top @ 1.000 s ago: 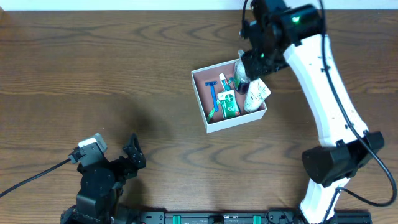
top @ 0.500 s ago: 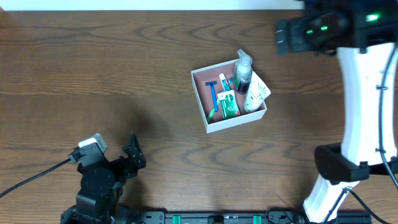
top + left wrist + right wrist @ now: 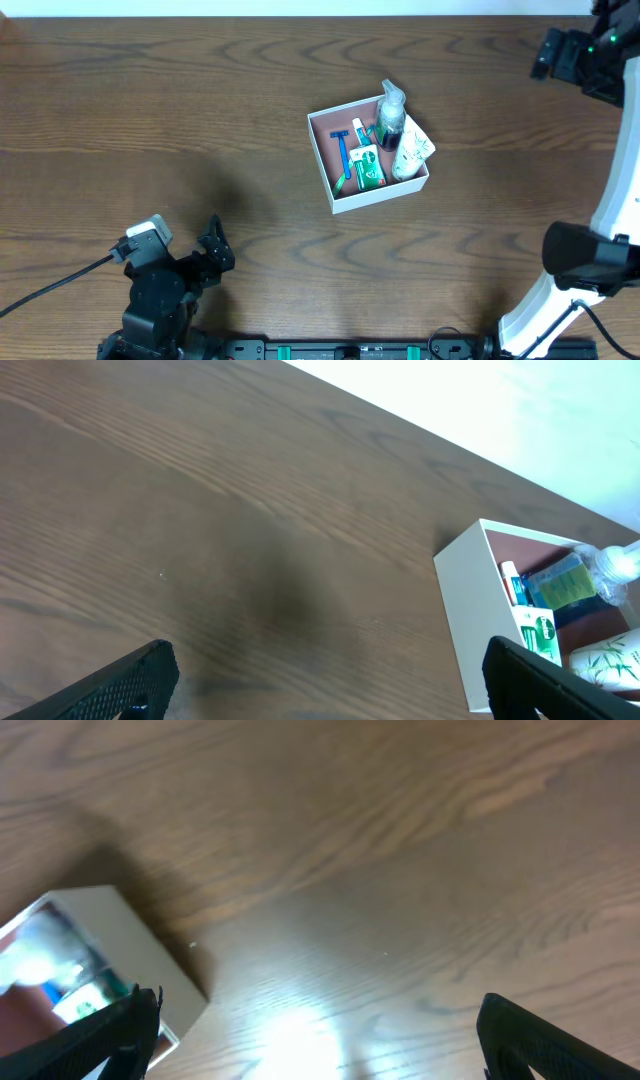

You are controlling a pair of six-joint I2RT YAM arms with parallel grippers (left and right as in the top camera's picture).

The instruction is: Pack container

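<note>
- Since the frame a second ago, the right arm [image 3: 625, 170] has swung away from above the container [image 3: 340, 197] and now reaches to the upper right corner of the overhead view; nothing else has shifted.
- In its wrist view, the right gripper [image 3: 320, 1045] has its two black fingers spread to the lower corners of the frame, wide apart and holding nothing.
- At the lower left of the overhead view, the left gripper [image 3: 330, 695] is likewise spread wide and empty, hanging over bare wood.
- Just right of centre on the table [image 3: 150, 120], the container sits slightly turned, well apart from both grippers.
- Inside it lie a blue razor [image 3: 342, 150], a green box [image 3: 368, 168], a clear pump bottle [image 3: 390, 115] and a white pouch [image 3: 413, 152] with a leaf print, packed close together.
- The tabletop is dark brown wood with a strong wavy grain, and a bright glare [image 3: 300, 1030] shows on it in the right wrist view.
- A pale strip [image 3: 200, 7] runs along the top edge of the overhead view.
- A black rail [image 3: 330, 350] with green clips lines the bottom edge, and a dark cable [image 3: 50, 280] trails off at the lower left.
</note>
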